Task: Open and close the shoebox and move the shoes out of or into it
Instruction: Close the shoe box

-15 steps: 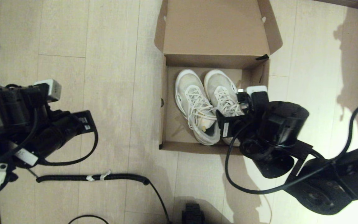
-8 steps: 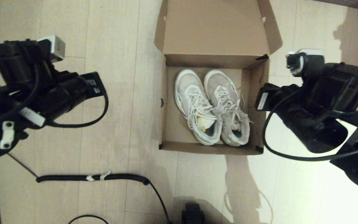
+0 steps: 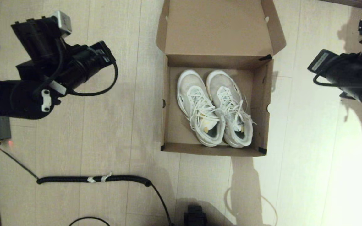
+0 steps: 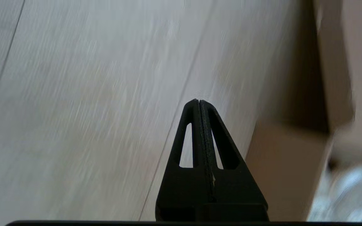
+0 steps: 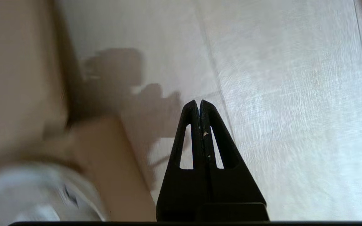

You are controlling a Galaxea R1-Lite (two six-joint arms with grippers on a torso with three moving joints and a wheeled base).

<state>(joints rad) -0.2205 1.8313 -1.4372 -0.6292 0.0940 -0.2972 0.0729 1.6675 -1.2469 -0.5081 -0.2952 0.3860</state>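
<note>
Well apart, shoes (image 3: 214,108) in shoebox (image 3: 165,103), between both closed grippers' fingers (image 4: 200,125)

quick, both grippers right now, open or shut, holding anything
Left gripper: shut, holding nothing, over the floor to the left of the shoebox.
Right gripper: shut, holding nothing, over the floor to the right of the shoebox.

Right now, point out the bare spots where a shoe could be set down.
Inside the brown cardboard shoebox, only thin strips of its bottom left and right of the white mesh sneakers are bare. The pale wood floor is free between the box and the coiled black cable, and also right of the box. Both grippers hang shut, off to the box's sides.
</note>
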